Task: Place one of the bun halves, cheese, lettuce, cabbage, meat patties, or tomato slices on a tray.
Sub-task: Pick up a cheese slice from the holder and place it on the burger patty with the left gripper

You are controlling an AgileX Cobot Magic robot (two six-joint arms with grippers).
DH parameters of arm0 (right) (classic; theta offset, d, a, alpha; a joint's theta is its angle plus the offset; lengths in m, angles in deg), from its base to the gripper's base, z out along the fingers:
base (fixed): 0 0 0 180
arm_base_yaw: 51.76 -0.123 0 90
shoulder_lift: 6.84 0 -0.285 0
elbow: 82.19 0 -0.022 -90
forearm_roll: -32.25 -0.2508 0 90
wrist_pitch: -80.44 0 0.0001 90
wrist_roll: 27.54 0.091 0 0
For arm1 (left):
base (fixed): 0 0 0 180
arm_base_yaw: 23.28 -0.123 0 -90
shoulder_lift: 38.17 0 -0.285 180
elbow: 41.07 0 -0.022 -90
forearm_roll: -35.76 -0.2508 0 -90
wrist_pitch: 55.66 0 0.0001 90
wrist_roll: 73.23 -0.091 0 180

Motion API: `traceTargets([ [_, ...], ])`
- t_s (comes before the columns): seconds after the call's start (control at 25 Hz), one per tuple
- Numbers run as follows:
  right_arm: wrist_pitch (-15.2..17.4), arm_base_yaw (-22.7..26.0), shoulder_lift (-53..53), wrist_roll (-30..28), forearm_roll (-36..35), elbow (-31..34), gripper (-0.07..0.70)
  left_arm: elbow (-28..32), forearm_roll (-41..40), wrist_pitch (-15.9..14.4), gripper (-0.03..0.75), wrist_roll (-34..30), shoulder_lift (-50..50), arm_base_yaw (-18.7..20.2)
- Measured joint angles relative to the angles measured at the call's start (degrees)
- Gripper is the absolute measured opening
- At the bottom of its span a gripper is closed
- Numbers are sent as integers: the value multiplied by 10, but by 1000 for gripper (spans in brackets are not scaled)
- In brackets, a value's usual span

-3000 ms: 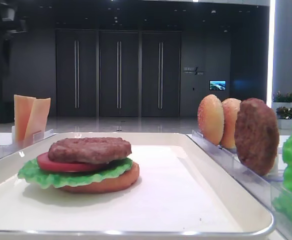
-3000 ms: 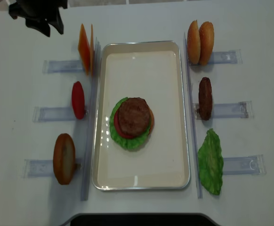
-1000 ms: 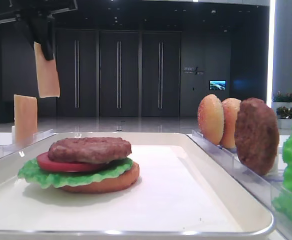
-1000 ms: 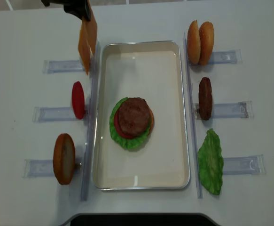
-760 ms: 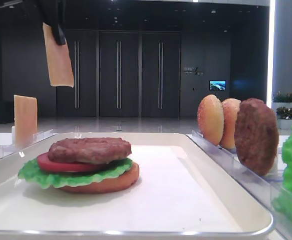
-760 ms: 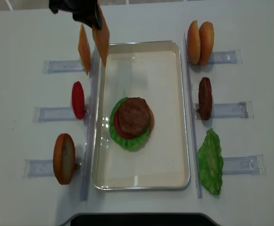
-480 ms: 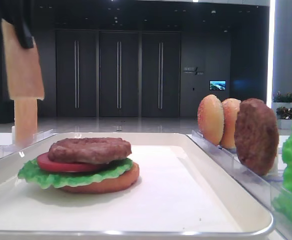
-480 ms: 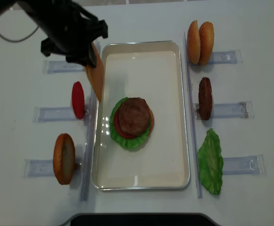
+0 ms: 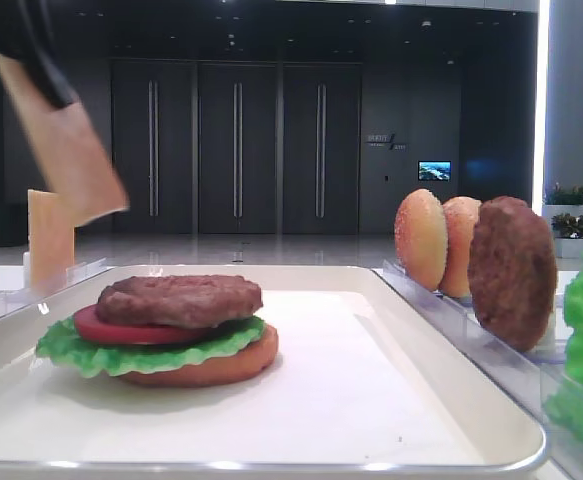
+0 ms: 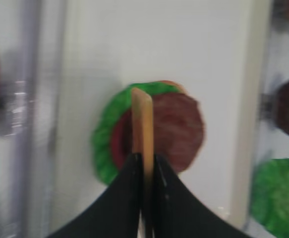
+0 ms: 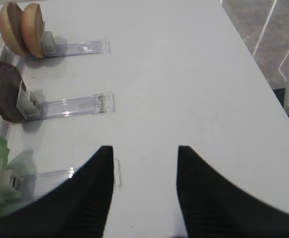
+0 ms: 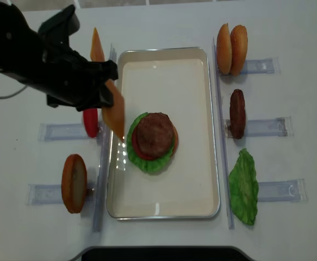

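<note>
My left gripper (image 10: 145, 159) is shut on the cheese (image 10: 142, 116), a thin pale orange slice held edge-on and tilted. In the overhead view the cheese (image 12: 113, 113) hangs over the left rim of the cream tray (image 12: 169, 76), just left of the stack. That stack is a bun bottom, lettuce (image 12: 140, 159), tomato and a meat patty (image 12: 155, 134). From the low view the cheese (image 9: 68, 150) floats above and left of the patty (image 9: 179, 297). My right gripper (image 11: 144, 151) is open over bare table with nothing between its fingers.
A second cheese slice (image 12: 96, 49) stands in the back-left clear rack. A tomato slice (image 12: 91, 124) and a bun half (image 12: 74, 182) stand in the left racks. On the right are two bun halves (image 12: 231, 41), a patty (image 12: 237, 113) and lettuce (image 12: 243, 186).
My left arm has carried the cheese from the back-left rack to the tray's left rim beside the stack. The slice now tilts more.
</note>
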Motion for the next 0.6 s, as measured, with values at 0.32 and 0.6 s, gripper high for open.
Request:
traceTargets([
  [0.32,0,0,0,0,0,0,293,115,483,80,24,-492,-17,0],
  [0.6,0,0,0,0,0,0,293,167,633,-9,24,-690,-65,-63],
])
